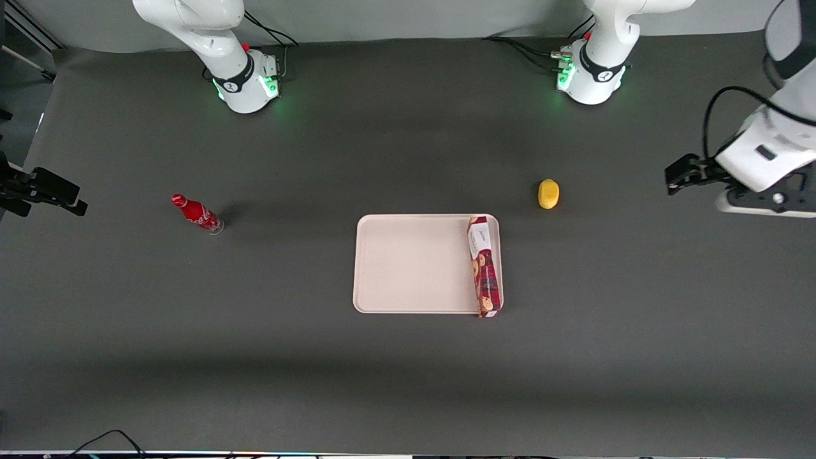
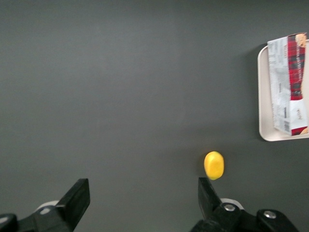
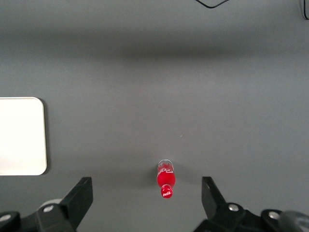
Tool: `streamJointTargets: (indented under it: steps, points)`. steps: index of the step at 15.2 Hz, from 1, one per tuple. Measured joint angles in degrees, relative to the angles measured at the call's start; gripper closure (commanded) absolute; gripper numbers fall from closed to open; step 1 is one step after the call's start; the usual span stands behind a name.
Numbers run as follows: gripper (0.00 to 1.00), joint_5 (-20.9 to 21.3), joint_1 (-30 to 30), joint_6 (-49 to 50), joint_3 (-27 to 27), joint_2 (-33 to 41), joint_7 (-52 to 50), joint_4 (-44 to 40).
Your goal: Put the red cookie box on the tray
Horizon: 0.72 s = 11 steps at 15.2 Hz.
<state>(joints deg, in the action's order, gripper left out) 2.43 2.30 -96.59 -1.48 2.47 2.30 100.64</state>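
The red cookie box (image 1: 484, 266) lies lengthwise in the pale pink tray (image 1: 414, 264), along the rim toward the working arm's end, its white end farther from the front camera. In the left wrist view the box (image 2: 288, 84) shows resting on the tray's rim (image 2: 264, 96). My gripper (image 1: 679, 173) hangs above the bare table far toward the working arm's end, well apart from the tray. Its fingers (image 2: 77, 195) stand wide open with nothing between them (image 2: 142, 193).
A small yellow lemon-like object (image 1: 548, 194) lies on the table between the tray and my gripper, also seen in the left wrist view (image 2: 214, 165). A small red bottle (image 1: 196, 213) stands toward the parked arm's end. The table top is dark grey cloth.
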Motion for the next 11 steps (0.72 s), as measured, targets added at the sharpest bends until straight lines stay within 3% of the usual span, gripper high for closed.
streamJointTargets:
  steps: [11]
  points:
    - [0.00, -2.63, 0.19, -0.08, 1.62, 0.95, 1.45, 1.21]
